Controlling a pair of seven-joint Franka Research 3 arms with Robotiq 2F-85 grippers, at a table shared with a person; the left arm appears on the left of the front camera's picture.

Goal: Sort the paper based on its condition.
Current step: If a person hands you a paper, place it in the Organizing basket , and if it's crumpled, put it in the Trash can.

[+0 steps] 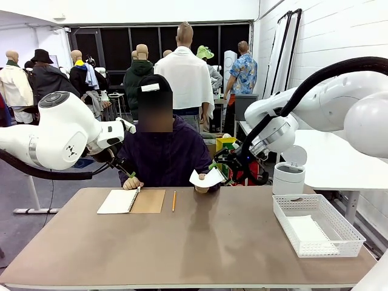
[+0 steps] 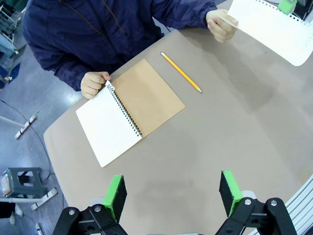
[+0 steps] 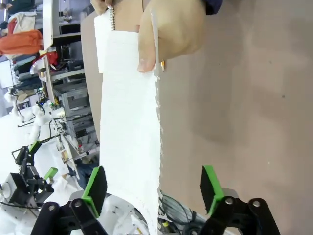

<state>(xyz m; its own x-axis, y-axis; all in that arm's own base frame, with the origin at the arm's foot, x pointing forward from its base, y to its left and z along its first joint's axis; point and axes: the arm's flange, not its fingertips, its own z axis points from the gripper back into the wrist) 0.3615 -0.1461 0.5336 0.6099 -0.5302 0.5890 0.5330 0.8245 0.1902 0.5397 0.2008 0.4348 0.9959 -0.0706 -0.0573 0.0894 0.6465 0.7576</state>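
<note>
Table [image 1: 200, 242]: a brown top shared by two robot arms and a seated person on the far side.
Basket [image 1: 348, 233]: a white mesh tray near the robot's right edge, with a white sheet [image 1: 306, 229] lying flat inside.
Notebook [image 2: 129, 110]: open in front of the person, kraft cover folded back, one of the person's hands [image 2: 95, 84] at its spiral; a pencil [image 2: 181, 72] lies just beside it.
Paper [image 3: 129, 122]: a single white sheet with a torn perforated edge, held up off the table by the person's other hand [image 3: 168, 34] and offered toward the robot's right.
Right gripper [image 3: 152, 185]: fingers spread wide; the sheet's long axis runs from the hand straight down into the gap between the green pads, edge-on between them and, as far as can be judged, not yet pinched.
Left gripper [image 2: 173, 193]: fingers also spread and holding nothing, hovering over bare table well apart from the sheet.
Nearer arm: the right, clearly, so the take looks to be its job.
</note>
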